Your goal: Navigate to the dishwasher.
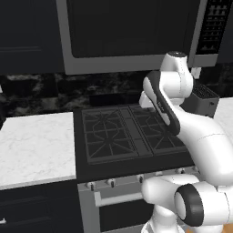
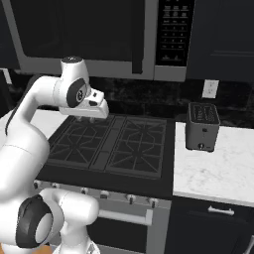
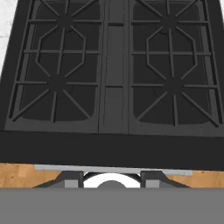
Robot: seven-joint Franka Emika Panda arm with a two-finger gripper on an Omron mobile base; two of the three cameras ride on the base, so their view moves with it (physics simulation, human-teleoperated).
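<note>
The dishwasher is out of view: no flat black front with a long silver bar handle shows from here. My arm is folded over the gas cooktop (image 1: 127,132), with the hand (image 2: 93,107) hovering above its middle and pointing down. In the hand view my gripper (image 3: 111,178) is open, its two dark fingertips (image 3: 72,178) set wide apart with nothing between them, looking down on the burner grates (image 3: 109,70).
The steel oven front with knobs and a bar handle (image 1: 119,198) is right before the base. A microwave (image 2: 99,34) hangs above. Marble counters lie left (image 1: 32,145) and right (image 2: 218,171), with a toaster (image 2: 202,126). Black cabinet fronts (image 2: 213,230) flank the oven. Wooden floor (image 3: 17,175) lies below.
</note>
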